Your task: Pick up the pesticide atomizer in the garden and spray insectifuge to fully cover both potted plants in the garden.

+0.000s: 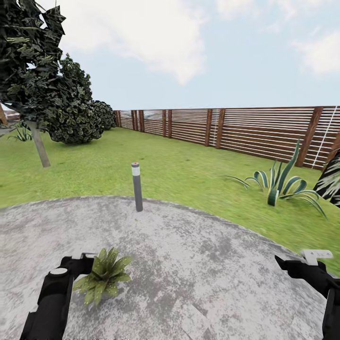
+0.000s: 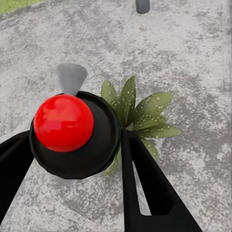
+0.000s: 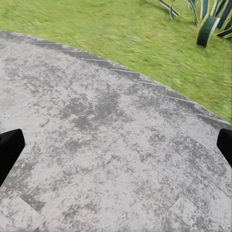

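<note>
On the round paved patio (image 1: 198, 264), a potted plant (image 1: 103, 279) sits just beside the left gripper (image 2: 72, 159), whose fingers (image 2: 145, 188) clamp a black sprayer with a red ball (image 2: 64, 123). White specks (image 2: 145, 108) dot its leaves. The right gripper (image 3: 116, 145) hangs open.

The round grey paved patio (image 1: 198, 264) carries the near scene — mottled stone with a curved edge against the lawn (image 1: 179, 170). A potted plant (image 1: 101, 281) stands on the paving near its front left, its pointed green leaves dotted with whitish specks (image 2: 157, 104). A grey bollard lamp (image 1: 137, 186) rises upright from the patio's far edge. On the lawn beyond — a spiky striped agave (image 1: 278, 186).
</note>
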Controlling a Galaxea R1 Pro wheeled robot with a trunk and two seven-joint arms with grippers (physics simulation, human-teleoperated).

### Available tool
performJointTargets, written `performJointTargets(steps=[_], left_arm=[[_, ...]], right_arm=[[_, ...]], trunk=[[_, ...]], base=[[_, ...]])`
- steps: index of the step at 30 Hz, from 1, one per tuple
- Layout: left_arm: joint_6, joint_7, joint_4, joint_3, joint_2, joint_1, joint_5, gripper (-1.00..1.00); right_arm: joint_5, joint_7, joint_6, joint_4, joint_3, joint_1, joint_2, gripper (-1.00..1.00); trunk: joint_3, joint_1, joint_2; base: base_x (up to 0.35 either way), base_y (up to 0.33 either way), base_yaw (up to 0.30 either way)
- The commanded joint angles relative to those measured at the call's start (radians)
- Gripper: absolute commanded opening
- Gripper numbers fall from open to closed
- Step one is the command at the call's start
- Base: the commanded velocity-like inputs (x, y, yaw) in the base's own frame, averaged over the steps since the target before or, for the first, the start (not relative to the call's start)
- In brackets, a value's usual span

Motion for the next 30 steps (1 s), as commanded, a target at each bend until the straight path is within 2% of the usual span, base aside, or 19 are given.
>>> performJointTargets(steps=[1,5,12,30], left_arm=[[0.000,-0.010,-0.001,-0.003,-0.001,-0.001,-0.012,-1.00],[0.001,-0.010,-0.001,-0.018,-0.001,-0.001,-0.012,-1.00],[0.001,-0.010,0.000,-0.071,-0.001,-0.001,-0.011,-1.00],[0.001,-0.009,-0.001,-0.077,-0.001,-0.001,-0.012,-1.00]], right_arm=[[0.005,0.007,0.003,-0.002,-0.002,-0.001,0.001,1.00],[0.005,0.007,0.003,-0.002,-0.002,-0.001,0.001,1.00],[0.005,0.007,0.003,-0.002,-0.003,-0.001,0.001,1.00],[0.005,0.007,0.003,-0.002,-0.003,-0.001,0.002,1.00]], trunk=[[-0.002,0.000,-0.001],[-0.004,0.000,-0.001],[-0.009,0.000,-0.001],[-0.020,0.000,-0.001]], base=[[0.000,0.000,0.196],[0.000,0.000,0.233],[0.000,0.000,0.254],[0.000,0.000,0.256]])
